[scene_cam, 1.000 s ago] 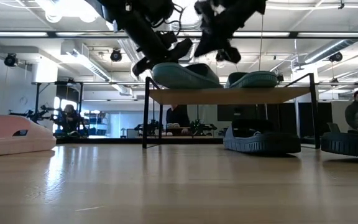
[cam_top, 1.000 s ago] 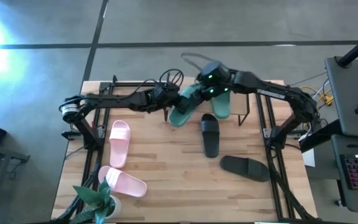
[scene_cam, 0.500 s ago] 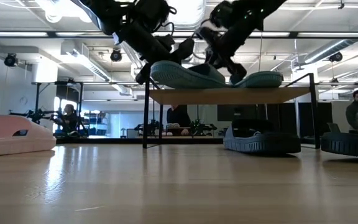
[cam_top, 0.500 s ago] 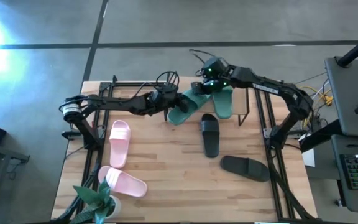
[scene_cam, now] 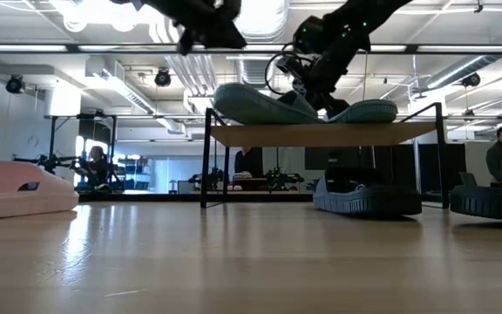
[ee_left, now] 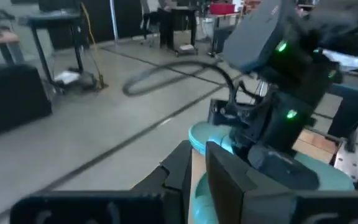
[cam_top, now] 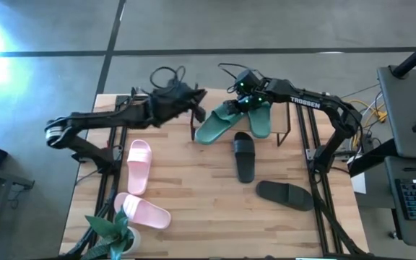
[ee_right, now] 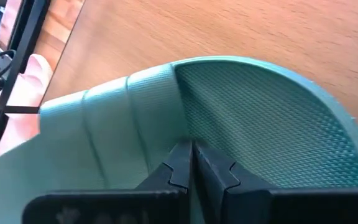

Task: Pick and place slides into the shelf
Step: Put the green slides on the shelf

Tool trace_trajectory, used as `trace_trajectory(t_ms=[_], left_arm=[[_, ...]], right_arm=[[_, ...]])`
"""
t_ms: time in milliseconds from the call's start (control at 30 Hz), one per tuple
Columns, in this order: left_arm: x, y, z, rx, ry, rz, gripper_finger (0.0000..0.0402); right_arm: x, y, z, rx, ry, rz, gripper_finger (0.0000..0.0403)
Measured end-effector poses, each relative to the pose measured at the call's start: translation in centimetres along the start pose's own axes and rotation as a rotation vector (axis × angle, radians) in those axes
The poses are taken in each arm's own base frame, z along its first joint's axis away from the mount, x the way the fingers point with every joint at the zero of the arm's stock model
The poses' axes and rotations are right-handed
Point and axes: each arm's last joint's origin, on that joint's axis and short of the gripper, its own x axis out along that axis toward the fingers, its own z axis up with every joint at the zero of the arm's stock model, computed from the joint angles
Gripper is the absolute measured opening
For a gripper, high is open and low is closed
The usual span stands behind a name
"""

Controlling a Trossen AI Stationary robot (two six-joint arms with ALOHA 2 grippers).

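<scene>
Two teal slides lie on the shelf (scene_cam: 321, 133). The left one (cam_top: 214, 128) (scene_cam: 251, 105) lies askew and the right one (cam_top: 260, 121) (scene_cam: 364, 111) lies straight. My right gripper (cam_top: 238, 101) (ee_right: 191, 158) is shut, with its tips down on the left teal slide. My left gripper (cam_top: 197, 96) (ee_left: 199, 165) hovers above the shelf's far left corner, its fingers a narrow gap apart and holding nothing. The black pair (cam_top: 244, 155) (cam_top: 284, 193) and the pink pair (cam_top: 137, 166) (cam_top: 146, 211) rest sole-down on the table. My right gripper touches the left teal slide with its shut fingertips (ee_right: 180, 163), at the strap's edge (ee_right: 160, 118) where it meets the ribbed footbed (ee_right: 260, 124). The fingers slant down from the far right. The slide lies flat on the shelf top.
A potted plant (cam_top: 110, 235) stands at the table's near left corner. The shelf's thin black legs (cam_top: 287, 128) rise beside the nearer black slide. Bare wood lies between the pink and black pairs. People and desks show in the room behind.
My left gripper has drawn back from the left teal slide, rising and moving toward the table's far left. My right gripper has come down onto that slide's strap. The slide stays on the shelf, about where it was.
</scene>
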Motion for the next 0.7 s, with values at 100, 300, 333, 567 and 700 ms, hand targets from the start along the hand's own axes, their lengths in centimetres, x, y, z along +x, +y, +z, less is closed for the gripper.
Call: trace_trajectory(t_ms=[100,300,333,567,700], left_arm=[[-1.7,0.5,0.4,0.03,0.061,-0.063,0.0033],[-1.6,0.0,-4.5,0.09,0.33,-0.171,0.0033],[-1.3,-0.4,-5.2,0.086,0.358,-0.184,0.0033],[-0.6,-3.0,-7.9,0.109,0.454,-0.288,0.0033],[-2.3,-4.3,-7.0,0.119,0.428,-0.363,0.0033]], right_arm=[[0.0,0.0,0.0,-0.002,-0.004,-0.001,0.0009],[-1.0,0.8,0.9,-0.026,-0.047,0.006,0.0009],[-1.3,0.9,1.1,-0.031,-0.066,0.003,0.0008],[-1.6,1.1,1.4,-0.041,-0.097,-0.017,0.0009],[-1.2,0.7,1.0,-0.042,-0.066,-0.038,0.0009]])
